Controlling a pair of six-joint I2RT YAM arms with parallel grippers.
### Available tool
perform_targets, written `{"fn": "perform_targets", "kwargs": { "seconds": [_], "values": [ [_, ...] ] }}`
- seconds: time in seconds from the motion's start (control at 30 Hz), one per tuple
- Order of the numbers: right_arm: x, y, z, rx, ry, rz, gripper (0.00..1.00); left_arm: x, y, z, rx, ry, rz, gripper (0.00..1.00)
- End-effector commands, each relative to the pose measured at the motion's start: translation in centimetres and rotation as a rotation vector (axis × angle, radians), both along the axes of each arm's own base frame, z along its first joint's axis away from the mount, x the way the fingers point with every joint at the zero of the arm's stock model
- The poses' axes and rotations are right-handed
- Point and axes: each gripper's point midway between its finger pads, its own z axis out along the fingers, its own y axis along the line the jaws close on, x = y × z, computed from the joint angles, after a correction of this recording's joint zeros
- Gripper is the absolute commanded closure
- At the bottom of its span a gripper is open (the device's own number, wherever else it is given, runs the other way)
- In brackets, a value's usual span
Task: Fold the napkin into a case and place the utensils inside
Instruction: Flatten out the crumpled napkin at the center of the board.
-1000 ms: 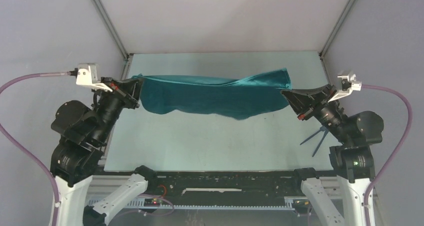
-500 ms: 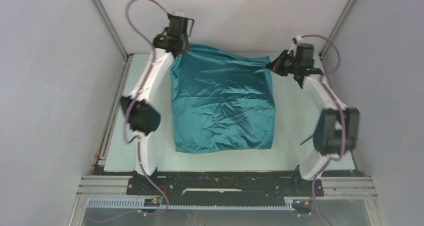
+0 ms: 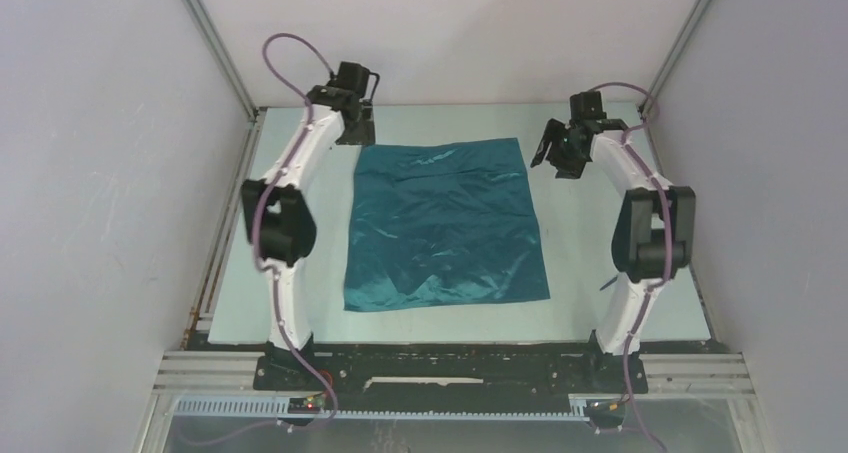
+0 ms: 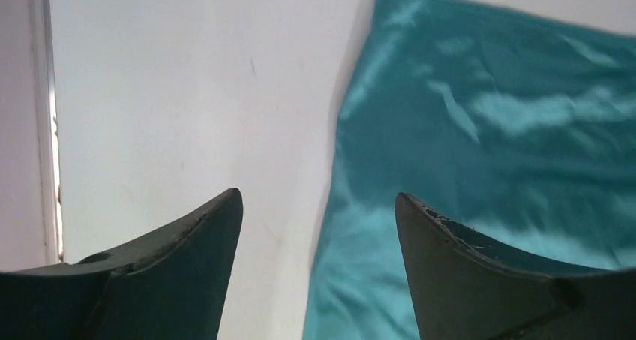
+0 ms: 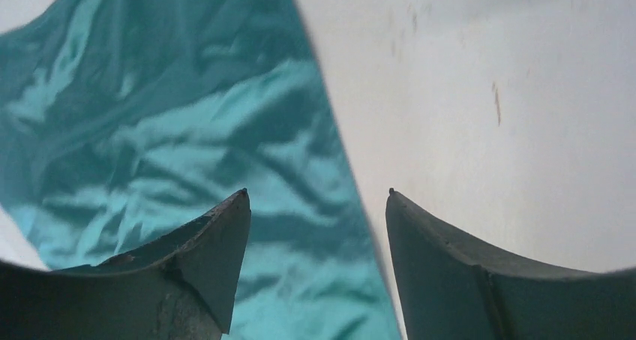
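The teal satin napkin [image 3: 445, 223] lies spread flat and roughly square in the middle of the table, lightly creased. My left gripper [image 3: 358, 133] hovers open just off its far left corner, and in the left wrist view the gripper [image 4: 316, 197] straddles the napkin [image 4: 487, 130] edge with nothing between the fingers. My right gripper [image 3: 556, 159] stands open beside the far right corner. The right wrist view shows that gripper [image 5: 316, 194] above the napkin [image 5: 187, 130] edge, also empty. Of the utensils only a thin dark tip [image 3: 606, 285] shows behind the right arm.
The pale table [image 3: 585, 243] is walled by grey panels left, right and behind, with metal posts at the far corners. A black rail [image 3: 450, 358] runs along the near edge, where both arm bases are bolted. Both arms stretch far back along the napkin's sides.
A second ago the napkin hung stretched between both shut grippers near the front. They carried it to the far side. Now both have opened and the napkin lies flat.
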Motion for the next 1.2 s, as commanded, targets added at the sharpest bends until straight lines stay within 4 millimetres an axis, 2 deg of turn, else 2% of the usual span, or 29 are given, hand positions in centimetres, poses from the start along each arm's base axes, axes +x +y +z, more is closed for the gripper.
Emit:
{"fn": "perform_targets", "kwargs": {
  "seconds": [0.0, 0.1, 0.2, 0.23, 0.33, 0.37, 0.43, 0.5, 0.6, 0.67, 0.77, 0.87, 0.97, 1.1, 1.17],
  "values": [
    [-5.3, 2.5, 4.2, -0.02, -0.047, 0.052, 0.25, -6.3, -2.0, 9.1, -0.244, -0.194, -0.05, 0.16],
    [-9.7, 4.2, 2.6, 0.013, -0.003, 0.079, 0.24, -11.7, -2.9, 6.1, -0.356, -0.148, -0.091, 0.12],
    [-13.9, 3.2, 0.7, 0.02, 0.121, -0.008, 0.25, -17.1, -2.3, 4.0, -0.41, -0.128, -0.067, 0.12],
    [-15.2, 3.0, 0.6, 0.037, 0.146, -0.028, 0.26, -18.8, -2.0, 3.3, -0.43, -0.131, -0.051, 0.11],
    [-19.4, 1.9, -1.1, 0.002, 0.216, -0.146, 0.26, -23.1, -1.7, 1.0, -0.492, -0.1, -0.005, 0.13],
    [-20.6, 1.8, -1.5, -0.012, 0.234, -0.175, 0.25, -24.7, -1.7, -0.3, -0.512, -0.064, 0.016, 0.13],
    [-22.8, 1.8, -2.2, -0.045, 0.269, -0.21, 0.26, -26.6, -2.0, -1.5, -0.565, -0.044, 0.052, 0.14],
    [-24.7, 2.1, -3.0, -0.059, 0.314, -0.217, 0.26, -27.9, -1.3, -2.5, -0.571, -0.054, 0.13, 0.15],
    [-26.0, 2.3, -3.7, -0.068, 0.334, -0.234, 0.27, -29.5, 0.3, -4.2, -0.546, -0.069, 0.271, 0.17],
    [-26.3, 2.3, -4.1, -0.072, 0.323, -0.243, 0.28, -30.3, 0.4, -5.5, -0.545, -0.043, 0.314, 0.2],
    [-25.0, 3.4, -4.4, -0.04, 0.279, -0.112, 0.28, -30.1, 0.5, -6.8, -0.507, -0.006, 0.287, 0.25],
    [-21.9, 3.9, -4.2, 0.005, 0.231, -0.007, 0.27, -27.1, -1.1, -4.9, -0.544, -0.026, 0.175, 0.24],
    [-16.0, 4.9, -2.2, 0.08, 0.077, 0.059, 0.25, -22.1, -2.4, -1.7, -0.607, -0.097, 0.118, 0.2],
    [-8.0, 4.8, -0.8, 0.147, -0.061, 0.084, 0.23, -15.4, -1.9, -0.2, -0.741, -0.153, 0.176, 0.17],
    [-4.1, 4.7, -0.5, 0.204, -0.1, 0.09, 0.23, -11.9, -1.7, 0.9, -0.864, -0.186, 0.215, 0.15]
  ]
}}
